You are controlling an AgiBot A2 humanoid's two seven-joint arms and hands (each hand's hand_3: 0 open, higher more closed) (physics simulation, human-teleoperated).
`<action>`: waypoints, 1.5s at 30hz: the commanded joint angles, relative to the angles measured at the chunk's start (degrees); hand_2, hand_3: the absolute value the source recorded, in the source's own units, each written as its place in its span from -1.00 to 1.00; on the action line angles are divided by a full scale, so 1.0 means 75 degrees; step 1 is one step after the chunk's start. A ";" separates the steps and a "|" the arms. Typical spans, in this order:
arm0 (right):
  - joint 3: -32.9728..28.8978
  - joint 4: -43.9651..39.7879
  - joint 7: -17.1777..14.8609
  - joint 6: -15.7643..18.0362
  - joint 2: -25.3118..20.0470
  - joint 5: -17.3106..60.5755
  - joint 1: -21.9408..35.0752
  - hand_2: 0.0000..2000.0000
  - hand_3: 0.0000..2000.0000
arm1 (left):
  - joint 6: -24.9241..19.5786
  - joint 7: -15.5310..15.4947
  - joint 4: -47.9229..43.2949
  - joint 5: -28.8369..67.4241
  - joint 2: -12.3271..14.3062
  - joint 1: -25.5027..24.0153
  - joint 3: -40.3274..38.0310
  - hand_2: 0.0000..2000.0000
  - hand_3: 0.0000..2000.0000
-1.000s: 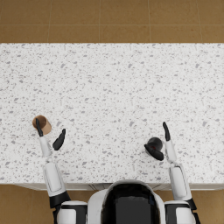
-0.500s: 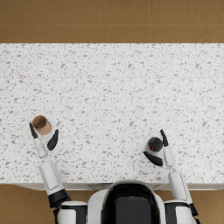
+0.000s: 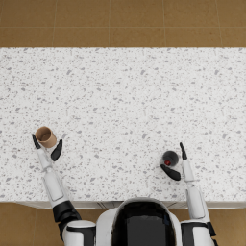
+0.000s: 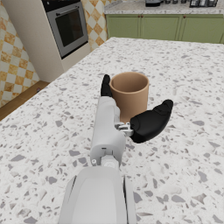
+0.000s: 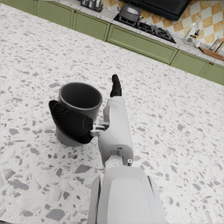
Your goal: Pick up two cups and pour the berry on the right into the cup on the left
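A tan cup (image 3: 45,137) stands upright near the table's left front, and its inside looks empty in the left wrist view. My left hand (image 3: 44,153) is at the tan cup (image 4: 129,93), fingers on its left and thumb (image 4: 151,122) on its right, spread and not clamped. A dark grey cup (image 3: 169,158) with a red berry (image 3: 167,163) inside stands at the right front. My right hand (image 3: 178,166) flanks this cup (image 5: 78,107), its thumb (image 5: 70,122) against the cup wall and its fingers (image 5: 116,85) straight on the other side. Both cups rest on the table.
The speckled white table (image 3: 125,96) stretches far beyond the cups, with its front edge (image 3: 120,202) just behind my wrists. Brown floor lies beyond the far edge. The wrist views show an oven (image 4: 68,28) and green cabinets (image 5: 144,43) in the distance.
Both hands have slid in around their cups: the left hand moved left until the tan cup sat between fingers and thumb, and the right hand drew back beside the dark cup. Neither cup moved.
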 commanded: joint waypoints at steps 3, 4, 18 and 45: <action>0.0216 -0.0336 -0.0014 -0.0079 -0.0075 0.0001 0.0076 -1.00 -1.00 | -0.0013 0.0002 0.0780 0.0000 -0.0100 0.0480 -0.0080 -1.00 -1.00; 0.0252 -0.0388 -0.0017 -0.0102 -0.0094 0.0002 0.0084 -1.00 -1.00 | -0.0024 0.0002 0.0734 0.0000 -0.0085 0.0482 -0.0036 -1.00 -1.00; 0.0454 -0.1031 0.0001 0.0046 -0.0486 -0.0001 0.0604 -1.00 -1.00 | -0.0018 0.0003 0.1494 -0.0001 -0.0105 0.1187 0.0066 -1.00 -1.00; 0.0247 -0.0124 0.0000 0.0361 -0.1181 0.0003 0.1673 1.00 0.28 | -0.0270 -0.0028 -0.2417 0.0000 0.0262 0.0151 0.1987 1.00 0.28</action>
